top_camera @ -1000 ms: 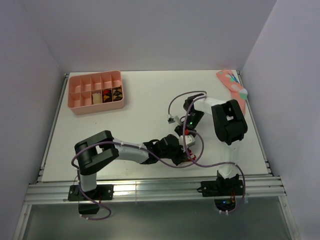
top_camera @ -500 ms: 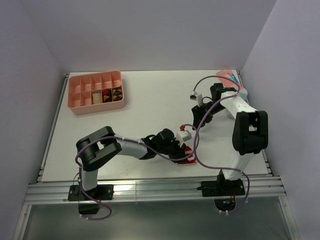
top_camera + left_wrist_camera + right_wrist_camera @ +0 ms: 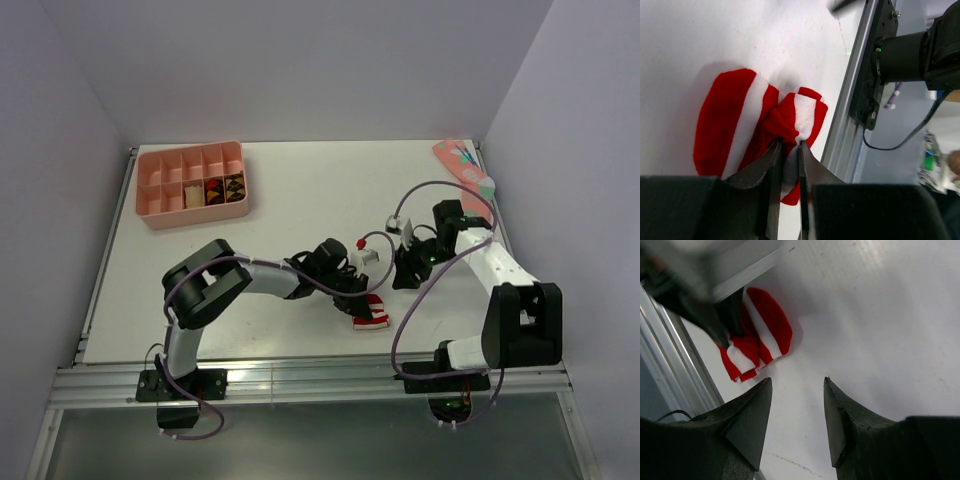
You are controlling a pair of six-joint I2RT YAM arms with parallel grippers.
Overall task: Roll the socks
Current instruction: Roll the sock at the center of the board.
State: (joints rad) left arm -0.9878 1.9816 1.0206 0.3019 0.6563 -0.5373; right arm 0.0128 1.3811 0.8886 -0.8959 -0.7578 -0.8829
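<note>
A red-and-white striped sock lies bunched near the table's front edge, right of centre. My left gripper reaches in from the left and is shut on a fold of the sock. In the left wrist view its gripper has both tips pinching the striped fabric. My right gripper hovers just right of the sock with its jaws open over bare table. In the right wrist view the sock sits ahead and to the left of that empty gripper. I see only this one of the striped socks.
A pink sock with a teal pattern lies in the back right corner. A pink compartment tray with small items stands at the back left. The metal rail of the front edge runs close beside the striped sock. Purple cables loop round both arms.
My right arm swung away from the sock to the back right, then came back beside it with its jaws slightly narrower. The left gripper kept its hold and shifted slightly away from the front edge.
</note>
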